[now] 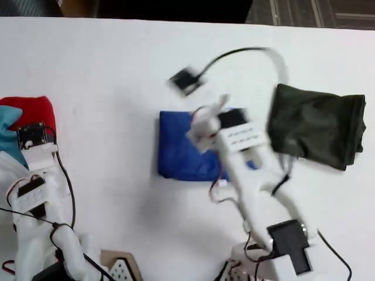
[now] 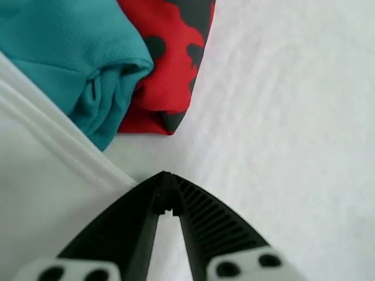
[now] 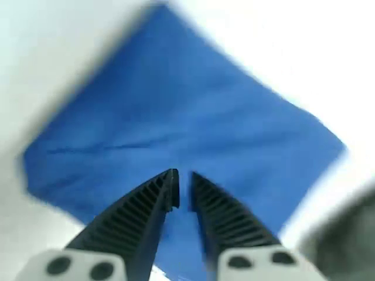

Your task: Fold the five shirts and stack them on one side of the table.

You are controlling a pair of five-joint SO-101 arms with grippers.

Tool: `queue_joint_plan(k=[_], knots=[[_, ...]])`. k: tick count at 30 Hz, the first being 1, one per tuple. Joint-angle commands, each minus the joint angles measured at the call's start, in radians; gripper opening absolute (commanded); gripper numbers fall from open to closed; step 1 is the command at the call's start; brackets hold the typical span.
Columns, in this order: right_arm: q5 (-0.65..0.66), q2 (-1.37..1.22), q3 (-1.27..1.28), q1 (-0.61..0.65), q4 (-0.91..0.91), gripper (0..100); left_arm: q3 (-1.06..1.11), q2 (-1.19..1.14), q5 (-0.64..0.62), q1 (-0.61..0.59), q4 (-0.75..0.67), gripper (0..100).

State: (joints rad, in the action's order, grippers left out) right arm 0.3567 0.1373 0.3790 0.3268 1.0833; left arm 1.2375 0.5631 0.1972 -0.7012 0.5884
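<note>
A folded blue shirt lies mid-table. My right gripper hovers over it, open by a narrow gap, holding nothing. A folded dark green shirt lies to the right of the blue one, and its edge appears in the right wrist view. At the table's left edge a red shirt with black spots lies beside a teal shirt. A white shirt lies next to them. My left gripper is shut and empty, at the white shirt's border.
A small black module on a cable hangs over the table behind the blue shirt. Bare white table spreads between the two arms. A cardboard piece sits at the near edge by the left arm's base.
</note>
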Motion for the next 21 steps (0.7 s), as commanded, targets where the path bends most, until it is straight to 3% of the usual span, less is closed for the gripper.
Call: queue_joint_plan(k=[1, 4, 10, 21], knots=[[-0.083, -0.056, -0.103, -0.125, 0.044, 22.4, -0.004, 0.029, -0.012, 0.0, -0.015, 3], [-0.127, -0.18, -0.157, -0.143, 0.064, 31.4, -0.004, 0.029, -0.012, 0.003, -0.015, 3], [-0.239, -0.372, -0.359, -0.139, 0.197, 31.5, -0.004, 0.029, -0.012, 0.003, -0.015, 3], [-0.245, -0.705, -0.637, -0.174, 0.318, 31.4, -0.004, 0.029, -0.012, 0.003, -0.015, 3]])
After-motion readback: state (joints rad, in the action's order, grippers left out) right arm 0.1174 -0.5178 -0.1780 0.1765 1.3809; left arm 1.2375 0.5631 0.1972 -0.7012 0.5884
